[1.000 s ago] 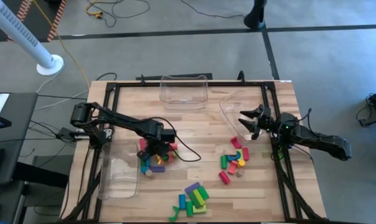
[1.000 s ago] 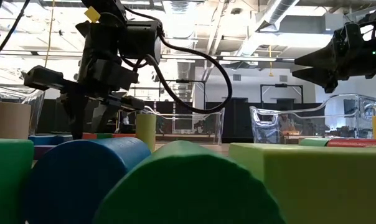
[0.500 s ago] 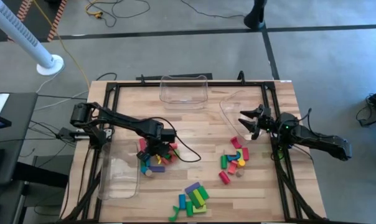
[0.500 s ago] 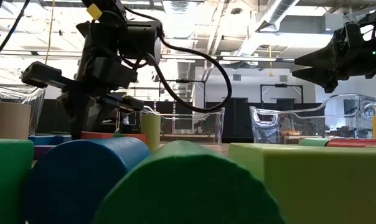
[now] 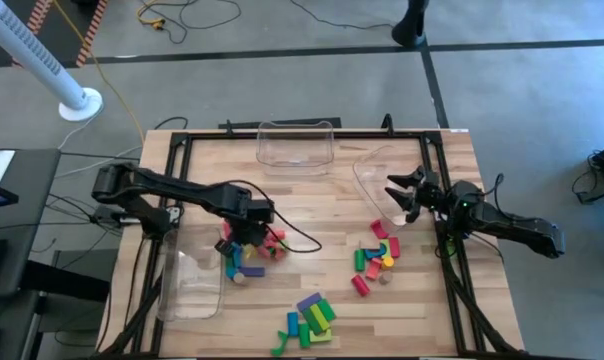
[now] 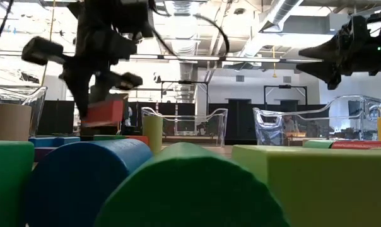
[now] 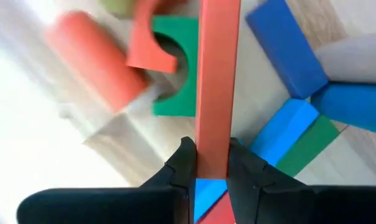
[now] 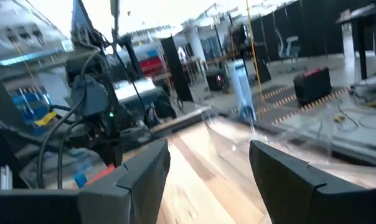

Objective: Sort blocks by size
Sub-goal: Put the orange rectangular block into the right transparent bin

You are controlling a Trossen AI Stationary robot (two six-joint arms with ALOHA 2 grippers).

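Observation:
The blocks lie in three heaps on the wooden table: a left heap [image 5: 250, 256], a middle-right heap [image 5: 376, 258] and a near heap [image 5: 308, 320]. My left gripper [image 5: 240, 236] hangs over the left heap, pointing down, shut on a long red bar [image 7: 216, 74]. Below the bar lie a green arch [image 7: 175, 70], a red cylinder [image 7: 93, 57] and blue blocks [image 7: 286, 48]. My right gripper [image 5: 394, 194] waits open above the table's right side, near a clear bin. My left gripper pinches the red bar near one end [image 7: 211, 163] between its two fingers, which come from above and lie across the bar's narrow width. The bar is lifted clear of the heap and sits roughly level under the fingers [image 6: 105, 113].
Three clear plastic bins stand on the table: one at the far edge [image 5: 295, 146], one at the right by my right gripper [image 5: 374, 172], one at the left near corner [image 5: 192, 282]. A black frame [image 5: 182, 150] runs around the table. Bare wood lies between the heaps.
My left gripper has risen from the left heap. The red bar, which lay among the blocks, has come up with it and now hangs clear of the heap.

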